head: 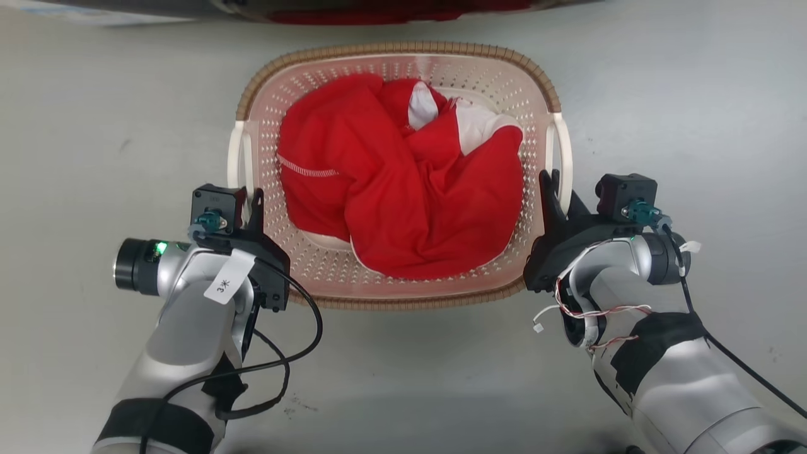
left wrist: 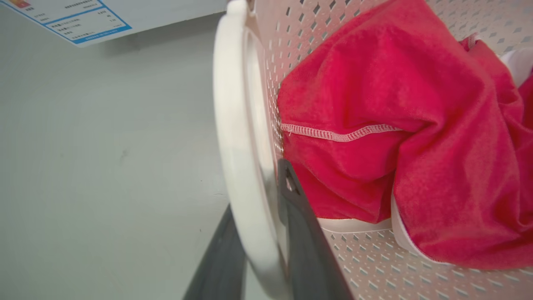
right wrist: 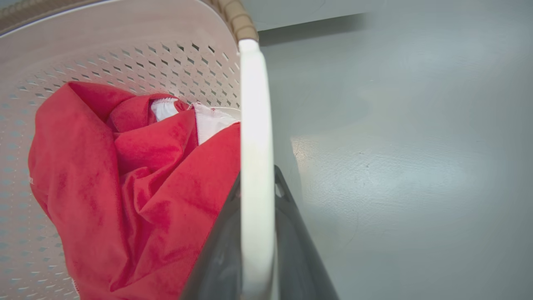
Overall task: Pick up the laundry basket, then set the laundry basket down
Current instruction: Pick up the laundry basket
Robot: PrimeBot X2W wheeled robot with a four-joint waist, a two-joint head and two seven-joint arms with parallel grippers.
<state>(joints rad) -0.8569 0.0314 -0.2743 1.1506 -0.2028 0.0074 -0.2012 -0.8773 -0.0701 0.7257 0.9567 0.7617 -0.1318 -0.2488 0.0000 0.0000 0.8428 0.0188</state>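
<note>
We hold the basket (head: 403, 48) by both handles.
The basket is over the grey floor (head: 94, 126), between our two arms, with a red cloth (head: 391, 189) inside. Our left gripper (head: 253, 199) is closed on the white left handle (head: 234, 154). Our right gripper (head: 550, 183) is closed on the right handle (head: 565, 154). Each handle has one dark finger (left wrist: 304, 250) on each side of it.

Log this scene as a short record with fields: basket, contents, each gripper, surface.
basket: laundry basket, pale pink, tan rim
contents: red cloth with white parts
left gripper: shut on left handle, a finger each side
right gripper: shut on right handle, a finger each side
surface: grey floor
lifted: cannot tell
</note>
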